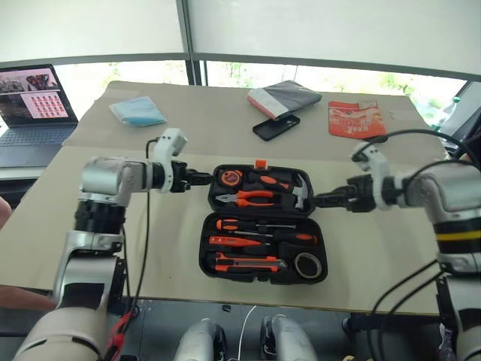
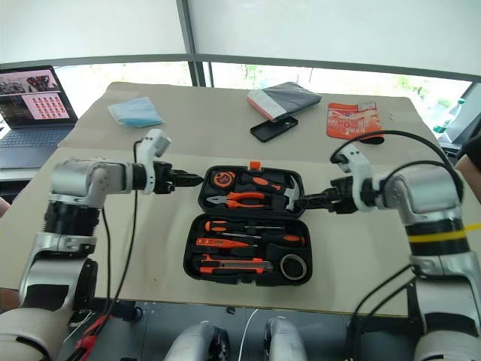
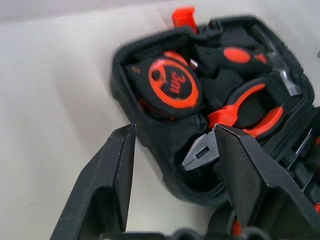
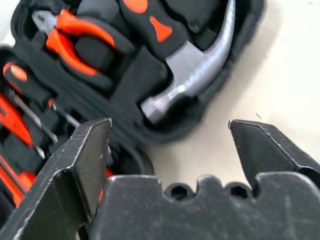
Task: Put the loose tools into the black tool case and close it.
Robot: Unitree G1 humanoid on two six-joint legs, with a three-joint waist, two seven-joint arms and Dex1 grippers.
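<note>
Head camera, left eye: a black plastic clamshell tool case (image 1: 263,226) lies open at the centre of a beige table (image 1: 188,120). Its lower half holds three orange-and-black screwdrivers (image 1: 259,237), an orange-and-black utility knife (image 1: 248,263) and a small dark roll of tape (image 1: 308,265). The left gripper (image 1: 204,179) sits at the case's upper left edge, the right gripper (image 1: 319,200) at its right edge.

Left wrist view: black fingers (image 3: 107,185) spread apart, holding nothing, either side of the case corner by an orange tape measure (image 3: 172,85).

Right wrist view: fingers (image 4: 75,165) wide apart, empty, near a steel hammer (image 4: 200,75).
</note>
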